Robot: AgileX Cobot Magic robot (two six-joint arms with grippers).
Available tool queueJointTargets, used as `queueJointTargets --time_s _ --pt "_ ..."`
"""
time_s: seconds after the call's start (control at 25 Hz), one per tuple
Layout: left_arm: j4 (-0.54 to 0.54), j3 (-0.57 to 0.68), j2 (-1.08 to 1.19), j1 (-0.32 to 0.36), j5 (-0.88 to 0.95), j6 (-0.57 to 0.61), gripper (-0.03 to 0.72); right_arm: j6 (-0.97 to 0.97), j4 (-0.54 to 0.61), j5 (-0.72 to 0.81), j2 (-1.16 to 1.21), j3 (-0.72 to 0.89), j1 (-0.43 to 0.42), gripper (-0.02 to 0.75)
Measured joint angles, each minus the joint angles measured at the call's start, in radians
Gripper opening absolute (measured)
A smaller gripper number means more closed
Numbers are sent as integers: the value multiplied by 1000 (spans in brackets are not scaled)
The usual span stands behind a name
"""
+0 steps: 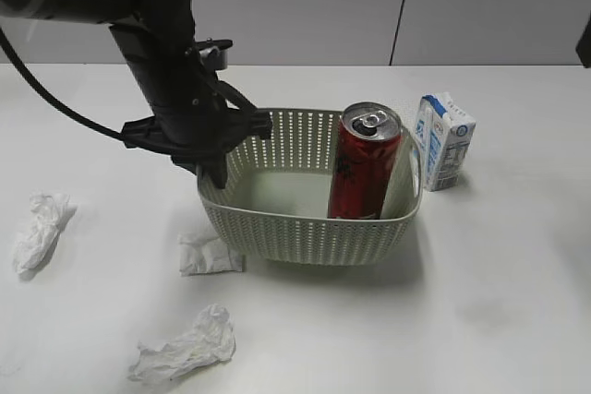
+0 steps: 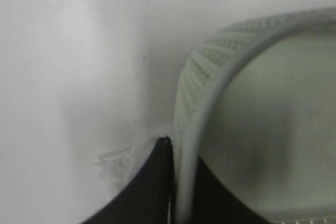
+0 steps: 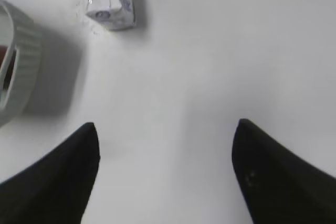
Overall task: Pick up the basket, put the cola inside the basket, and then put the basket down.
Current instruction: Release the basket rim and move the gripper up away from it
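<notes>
Sage-green basket (image 1: 309, 219), cola (image 1: 365, 165) inside, seems gripped at its rim by left jaws for set-down; right jaws released.

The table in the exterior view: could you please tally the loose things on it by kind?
Baskets: 1, the basket
Cans: 1, the cola, standing inside the basket
Cartons: 1, the blue-and-white carton
Crumpled tissues: 3, far left, by the basket, front
Total: 6

Slanted exterior view and both downward wrist views share the basket (image 1: 309, 228).
</notes>
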Motion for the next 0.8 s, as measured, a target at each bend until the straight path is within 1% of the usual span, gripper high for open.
queueJointTargets --time_s 0.36,0.44,0.8 --pt "10 0 0 62 -76 2 -1 -4 10 -175 -403 466 0 587" --pt "29 0 0 72 -102 2 -1 -5 10 -196 -492 559 0 586" --pt "49 0 39 109 -138 2 -1 -7 10 -303 -902 863 0 585"
